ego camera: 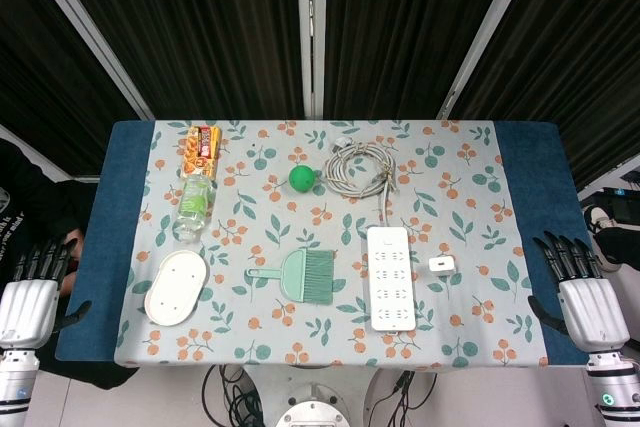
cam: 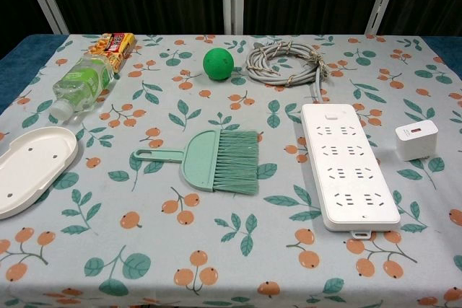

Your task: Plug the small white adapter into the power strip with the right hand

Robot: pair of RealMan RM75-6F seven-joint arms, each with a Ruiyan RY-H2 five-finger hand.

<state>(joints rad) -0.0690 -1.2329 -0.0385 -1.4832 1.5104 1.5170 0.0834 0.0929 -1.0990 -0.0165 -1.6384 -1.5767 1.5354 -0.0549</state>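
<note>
Both hands sat off the desk's near corners: the left hand (ego camera: 28, 302) and the right hand (ego camera: 585, 299) each had fingers spread and held nothing. The small white adapter (cam: 416, 140) lay on the floral cloth just right of the power strip (cam: 347, 164), not touching it. A green hand brush (cam: 216, 160) lay left of the strip.
</note>
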